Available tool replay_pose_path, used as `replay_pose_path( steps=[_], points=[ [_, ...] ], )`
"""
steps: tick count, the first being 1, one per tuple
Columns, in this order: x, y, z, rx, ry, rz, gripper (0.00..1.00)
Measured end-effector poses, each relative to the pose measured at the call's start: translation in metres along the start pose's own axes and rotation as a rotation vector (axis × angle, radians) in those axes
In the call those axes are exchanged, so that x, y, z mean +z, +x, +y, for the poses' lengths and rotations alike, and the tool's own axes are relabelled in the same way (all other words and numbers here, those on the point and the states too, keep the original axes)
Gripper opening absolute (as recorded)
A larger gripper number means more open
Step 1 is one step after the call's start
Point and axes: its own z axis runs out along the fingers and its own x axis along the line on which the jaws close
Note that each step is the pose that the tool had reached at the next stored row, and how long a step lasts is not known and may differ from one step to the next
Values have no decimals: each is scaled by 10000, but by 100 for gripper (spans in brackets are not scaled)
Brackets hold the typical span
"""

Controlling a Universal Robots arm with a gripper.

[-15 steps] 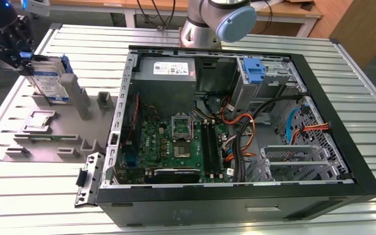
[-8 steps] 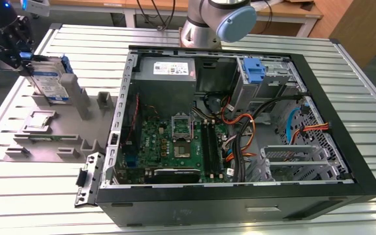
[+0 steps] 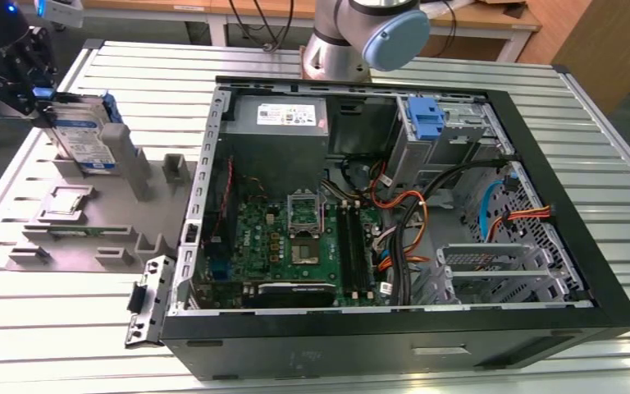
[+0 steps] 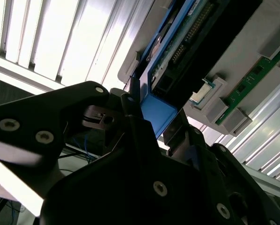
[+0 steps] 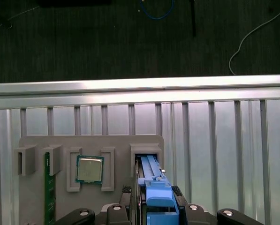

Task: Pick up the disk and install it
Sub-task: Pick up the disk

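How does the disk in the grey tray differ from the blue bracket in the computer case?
The disk stands on edge in the tray outside the case, by the claw; the bracket sits inside the case, far from it. The disk shows a labelled drive; the bracket looks bare. Both have blue plastic.

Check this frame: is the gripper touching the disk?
Cannot tell. In the second wrist view the gripper closely straddles the blue-framed end of the disk, but neither contact nor a gap is plain.
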Motion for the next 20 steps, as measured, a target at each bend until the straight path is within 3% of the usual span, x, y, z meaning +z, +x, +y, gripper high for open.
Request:
replay_pose_path(
  steps=[4,15,17,18,20],
  points=[
    [-1,0,-6,269,6,4,45],
    [0,-1,-7,276,8,4,45],
    [0,-1,-7,277,8,4,44],
    [0,0,-7,277,7,5,37],
    [0,0,-7,277,8,4,37]
  ],
)
